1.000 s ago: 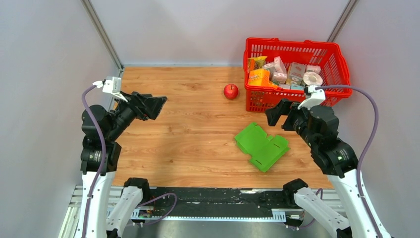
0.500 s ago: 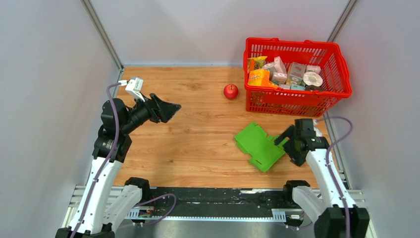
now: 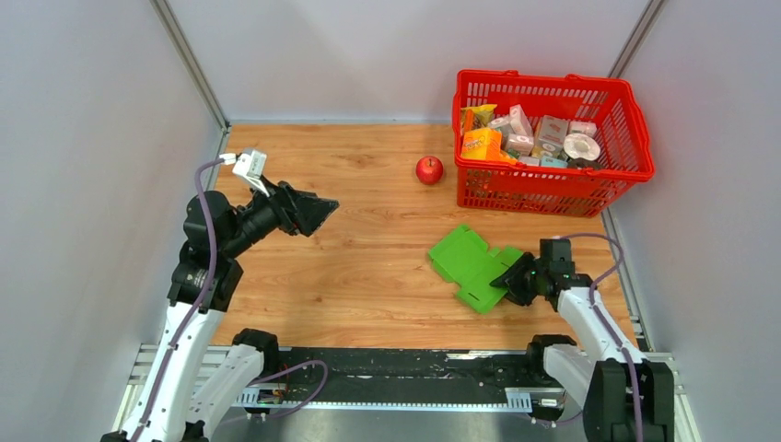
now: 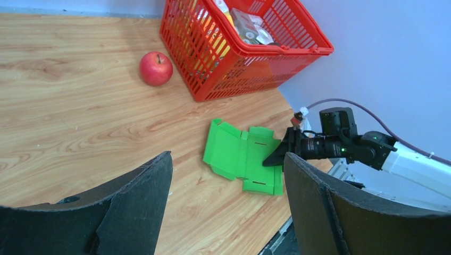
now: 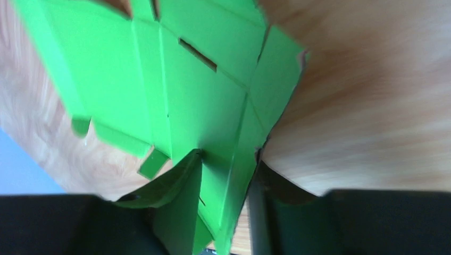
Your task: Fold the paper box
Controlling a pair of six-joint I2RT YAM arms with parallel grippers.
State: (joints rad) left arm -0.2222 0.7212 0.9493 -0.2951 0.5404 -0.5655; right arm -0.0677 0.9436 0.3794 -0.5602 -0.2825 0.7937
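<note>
right arm has dropped low and come in from the right. my right tool (image 3: 509,279) is now at the right edge of the paper box (image 3: 468,262), which has slid a bit left. the box lies flat and unfolded on the table (image 3: 368,267), lower right of centre in the top view. step in hand: first grab. the tool is half closed around an edge flap, can't tell if it's clamped. left tool (image 3: 318,214) is wide open and empty, centre left. next, i'd guess: secure the flap and lift it along its crease.

Pale grey walls (image 3: 387,55) enclose a wood-grain tabletop (image 3: 350,258) under even light.
</note>
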